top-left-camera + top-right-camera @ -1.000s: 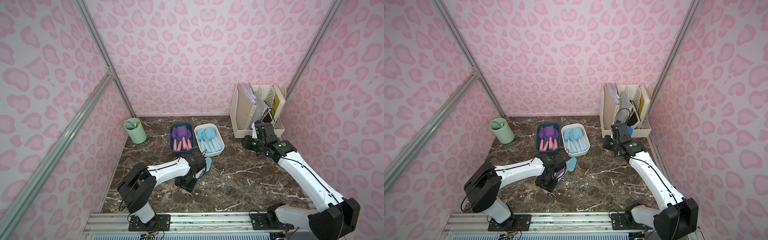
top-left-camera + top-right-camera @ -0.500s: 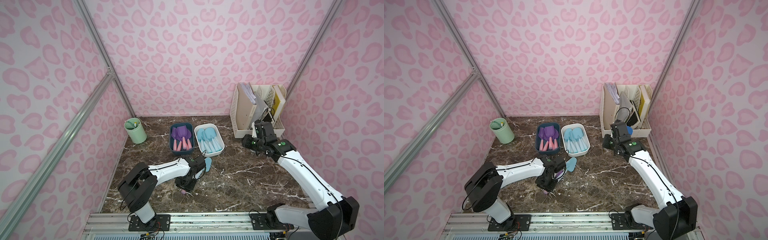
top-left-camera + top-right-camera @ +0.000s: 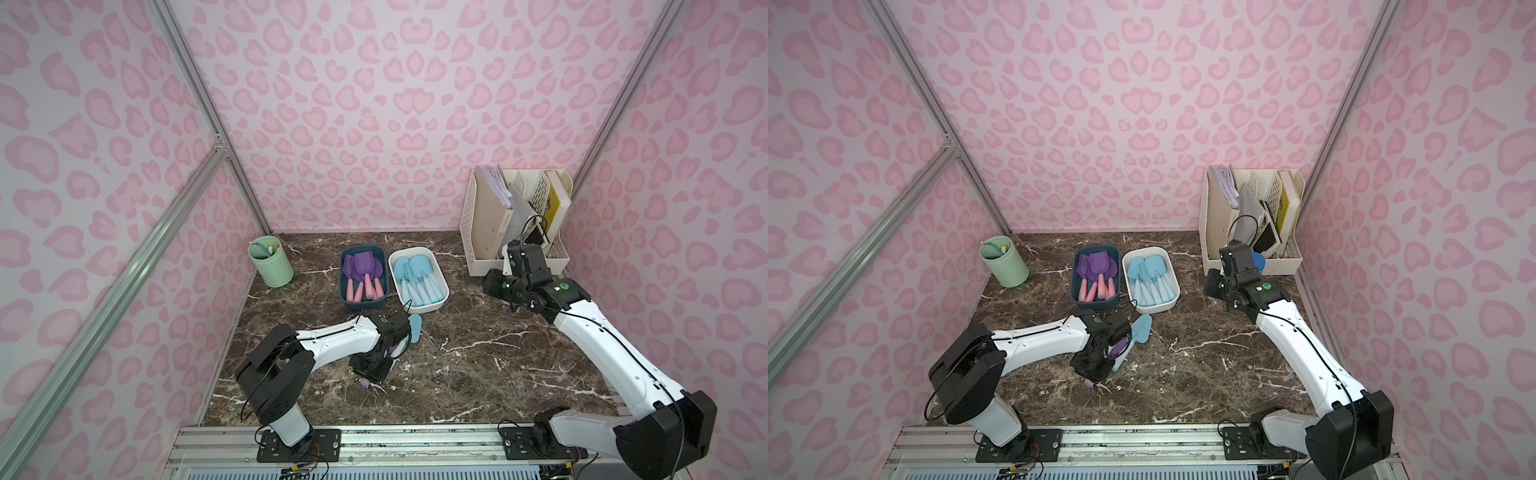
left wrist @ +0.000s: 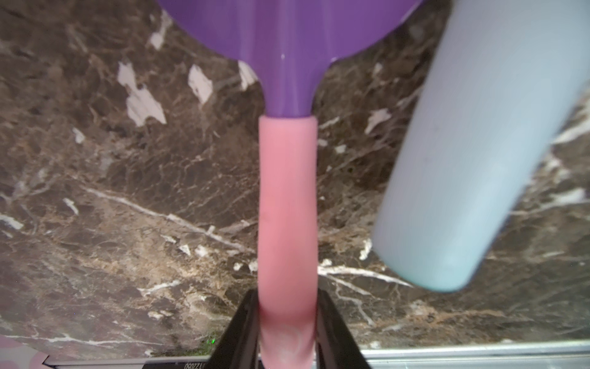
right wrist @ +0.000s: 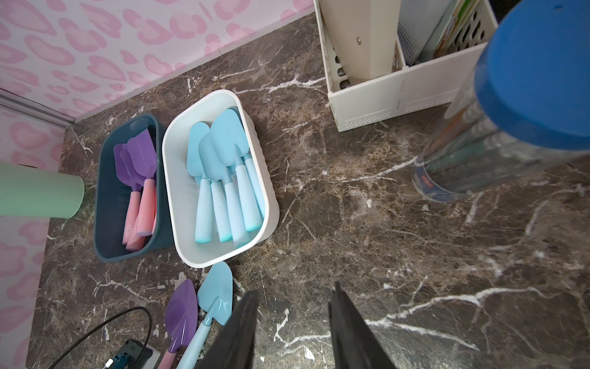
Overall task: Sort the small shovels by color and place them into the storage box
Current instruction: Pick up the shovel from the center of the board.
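Sorted: purple shovels (image 3: 362,270) are stacked in the dark blue box (image 3: 363,305) by the middle of the table's (image 3: 498,374) far edge. Light blue shovels (image 3: 415,278) are laid in the white box (image 3: 422,307) just right of it.
Unsorted: one purple shovel (image 4: 287,207) and, just beside it on the right, one light blue shovel (image 3: 414,334) are seen on the table near the boxes.
Progress: the sort is judged nearly finished.
Left arm (image 3: 332,340): it is extended low from the near-left corner. The left end effector (image 4: 287,319) is pinched on the purple shovel's pink handle. Whether that shovel is off the table cannot be told.
Right arm (image 3: 602,345): it is held raised toward the far-right corner. The right end effector (image 5: 293,294) is spread and nothing is held.
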Robot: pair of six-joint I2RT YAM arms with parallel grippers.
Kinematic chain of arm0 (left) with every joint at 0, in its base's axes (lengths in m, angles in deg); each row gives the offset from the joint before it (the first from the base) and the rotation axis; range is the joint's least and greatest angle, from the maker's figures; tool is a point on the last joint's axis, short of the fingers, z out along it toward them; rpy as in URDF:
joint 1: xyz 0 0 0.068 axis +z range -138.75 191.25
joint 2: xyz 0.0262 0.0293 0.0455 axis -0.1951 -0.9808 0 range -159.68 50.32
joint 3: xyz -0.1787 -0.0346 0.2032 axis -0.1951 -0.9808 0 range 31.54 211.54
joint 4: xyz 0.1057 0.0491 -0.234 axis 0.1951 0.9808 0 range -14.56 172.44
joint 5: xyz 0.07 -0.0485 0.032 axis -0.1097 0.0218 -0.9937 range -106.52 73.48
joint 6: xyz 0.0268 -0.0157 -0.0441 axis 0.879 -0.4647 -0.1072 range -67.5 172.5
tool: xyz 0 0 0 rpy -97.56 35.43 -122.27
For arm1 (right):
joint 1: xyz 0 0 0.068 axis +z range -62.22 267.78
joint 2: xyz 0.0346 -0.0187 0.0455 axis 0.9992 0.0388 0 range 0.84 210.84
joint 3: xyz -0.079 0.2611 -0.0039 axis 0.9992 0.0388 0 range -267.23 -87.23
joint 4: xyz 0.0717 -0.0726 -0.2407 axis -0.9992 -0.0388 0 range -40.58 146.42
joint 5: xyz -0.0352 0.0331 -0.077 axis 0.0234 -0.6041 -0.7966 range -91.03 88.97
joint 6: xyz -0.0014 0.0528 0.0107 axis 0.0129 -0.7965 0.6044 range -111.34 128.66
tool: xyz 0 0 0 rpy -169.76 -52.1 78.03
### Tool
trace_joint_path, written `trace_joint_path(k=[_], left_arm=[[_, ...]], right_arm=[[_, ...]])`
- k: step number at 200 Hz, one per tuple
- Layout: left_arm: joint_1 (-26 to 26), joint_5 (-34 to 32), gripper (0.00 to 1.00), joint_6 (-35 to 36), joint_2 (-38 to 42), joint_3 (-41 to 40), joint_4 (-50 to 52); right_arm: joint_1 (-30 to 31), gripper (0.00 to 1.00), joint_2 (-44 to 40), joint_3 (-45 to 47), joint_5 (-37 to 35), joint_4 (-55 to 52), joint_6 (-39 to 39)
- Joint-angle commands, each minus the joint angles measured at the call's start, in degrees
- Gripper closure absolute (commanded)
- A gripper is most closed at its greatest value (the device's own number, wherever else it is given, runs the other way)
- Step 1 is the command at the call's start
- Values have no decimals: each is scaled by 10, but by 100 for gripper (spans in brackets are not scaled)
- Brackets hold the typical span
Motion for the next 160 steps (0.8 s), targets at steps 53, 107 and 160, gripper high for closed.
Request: trace_joint_path(k=[53,107,160], left_arm=[[30,-62,70,-31,6,5,35],[42,-85,71,-46,33,17,79],[45,-64,72,-56,95,59,137]], right_arm=[[2,58,1,-19,-5,-3,4],[2,58,-2,-18,-4,-2,9],[1,58,-10,-18,1,-2,12]])
